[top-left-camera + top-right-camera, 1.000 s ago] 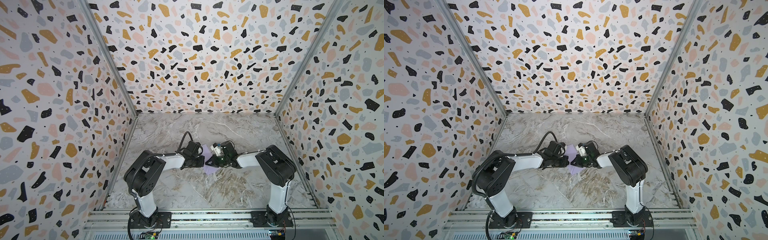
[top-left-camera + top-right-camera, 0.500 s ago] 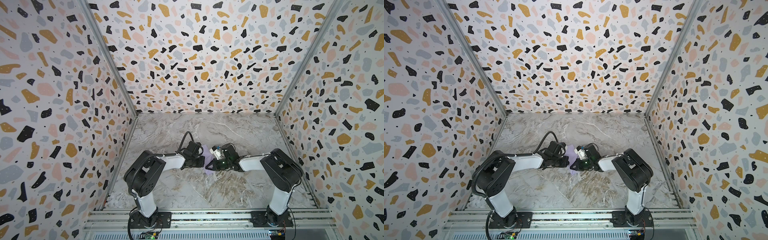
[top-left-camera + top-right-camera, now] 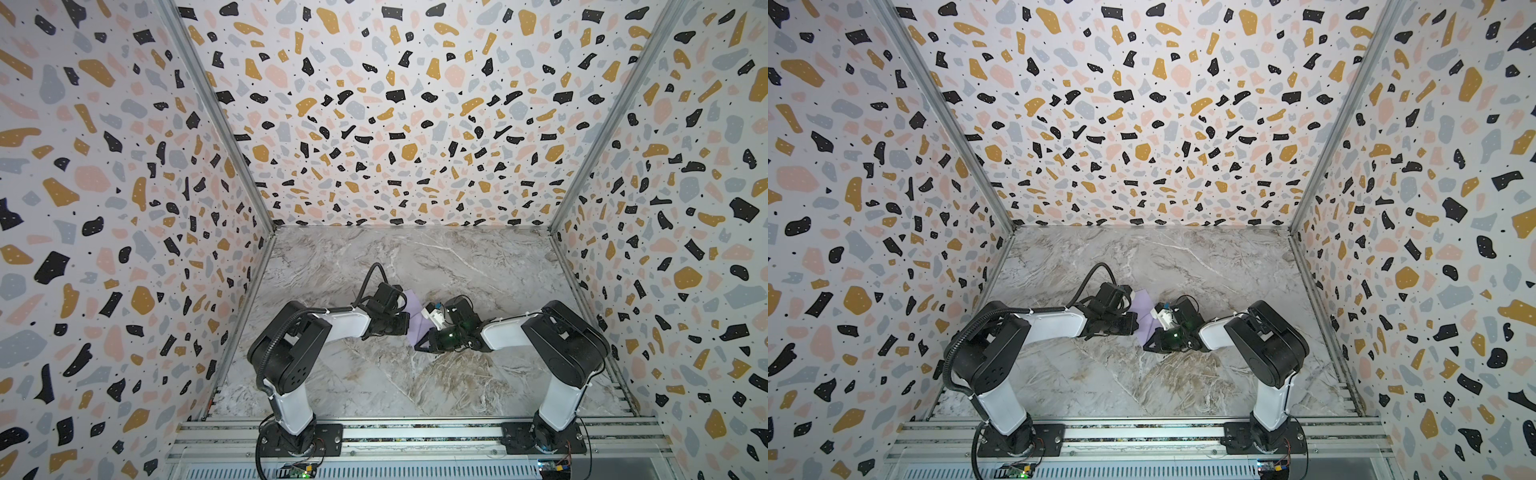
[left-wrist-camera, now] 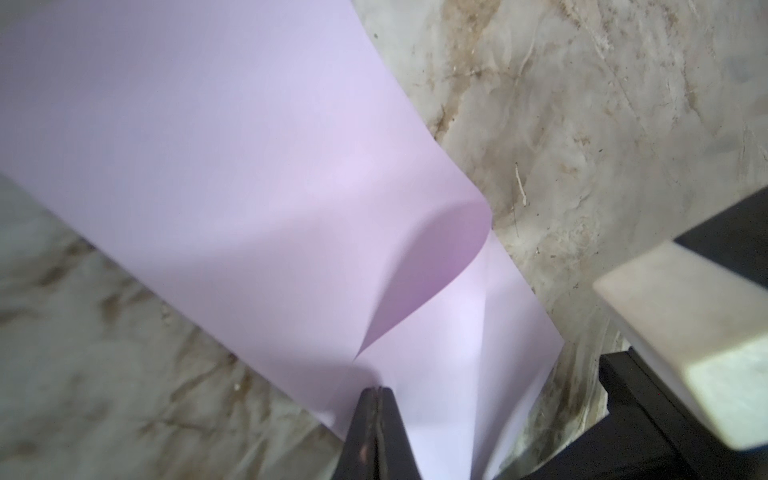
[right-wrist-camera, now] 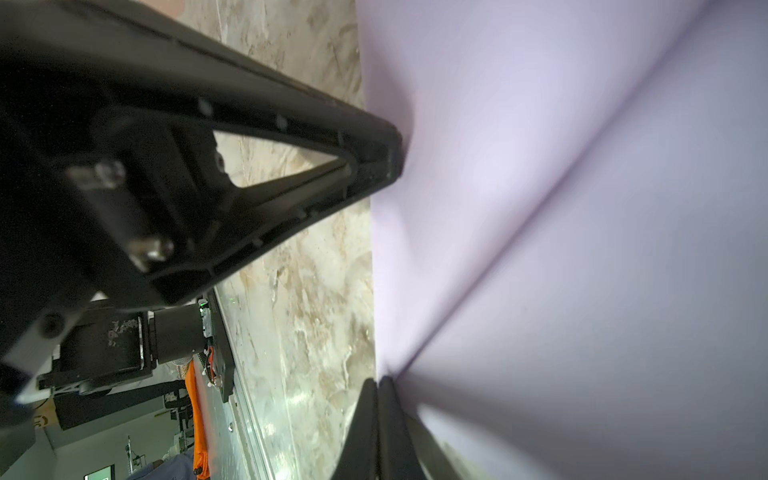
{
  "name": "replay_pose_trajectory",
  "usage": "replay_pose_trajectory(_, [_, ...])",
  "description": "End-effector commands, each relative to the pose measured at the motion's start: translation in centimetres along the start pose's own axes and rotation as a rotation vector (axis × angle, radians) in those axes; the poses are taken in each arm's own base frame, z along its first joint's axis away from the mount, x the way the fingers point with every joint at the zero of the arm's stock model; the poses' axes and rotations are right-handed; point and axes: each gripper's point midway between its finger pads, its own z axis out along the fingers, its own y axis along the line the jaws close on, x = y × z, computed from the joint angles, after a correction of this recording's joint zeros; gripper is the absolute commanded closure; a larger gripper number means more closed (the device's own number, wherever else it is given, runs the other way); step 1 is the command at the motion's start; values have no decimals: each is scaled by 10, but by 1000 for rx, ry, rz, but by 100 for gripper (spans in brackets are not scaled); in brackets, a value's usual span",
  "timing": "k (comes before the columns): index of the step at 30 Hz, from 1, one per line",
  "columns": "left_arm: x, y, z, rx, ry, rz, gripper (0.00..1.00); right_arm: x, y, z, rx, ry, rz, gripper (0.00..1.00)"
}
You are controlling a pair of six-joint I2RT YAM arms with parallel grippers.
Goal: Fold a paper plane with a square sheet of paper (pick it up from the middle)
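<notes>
Both arms are folded low over the grey-veined marble tabletop [image 3: 374, 374], their white forearms reaching inward so that the two heads nearly meet at the middle in both top views. The left gripper [image 3: 409, 329] [image 3: 1135, 326] points toward the centre from the left. The right gripper [image 3: 419, 347] [image 3: 1148, 345] comes in from the opposite side, slightly nearer the front rail. Between them is the thin pale lilac square sheet of paper [image 3: 415, 306] [image 3: 1142, 305], showing as a small slanted patch that runs from the two heads toward the back wall. In the left wrist view the left gripper [image 4: 376, 392] has its black fingers pressed together, pinching the sheet [image 4: 208, 166] at its edge. Beside that pinch the paper curls over on itself in a soft rounded loop. In the right wrist view the right gripper [image 5: 380, 382] is likewise clamped tight on the paper's border, with the left gripper [image 5: 395, 153] gripping the same edge a little farther along. A straight crease crosses the sheet [image 5: 582, 208] diagonally from the right gripper's pinch. The sheet seems raised off the tabletop near the pinches, though the close views are too blurred to be sure.
</notes>
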Motion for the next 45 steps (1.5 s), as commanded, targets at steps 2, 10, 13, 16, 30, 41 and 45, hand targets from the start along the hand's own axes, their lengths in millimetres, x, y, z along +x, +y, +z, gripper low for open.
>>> replay_pose_trajectory(2, [25, 30, 3, -111, 64, -18, 100, 4, 9, -12, 7, -2, -42, 95])
replay_pose_trajectory(10, [25, 29, 2, -110, 63, -15, 100, -51, 18, -20, 33, -122, -132, 94])
replay_pose_trajectory(13, [24, 28, 2, -110, 62, -14, 100, -64, 14, -13, 39, -128, -132, 94])
replay_pose_trajectory(16, [24, 29, 3, -111, 64, -15, 100, -71, 7, -8, 45, -128, -121, 94])
replay_pose_trajectory(30, [28, 39, 3, -162, 75, -7, 100, -56, -50, -30, 126, -139, -24, 94])
replay_pose_trajectory(41, [24, 35, 3, -153, 73, -3, 100, -81, -17, -27, 70, -154, -115, 94])
replay_pose_trajectory(45, [25, 36, 3, -154, 76, -2, 100, -86, -23, -17, 58, -150, -92, 94])
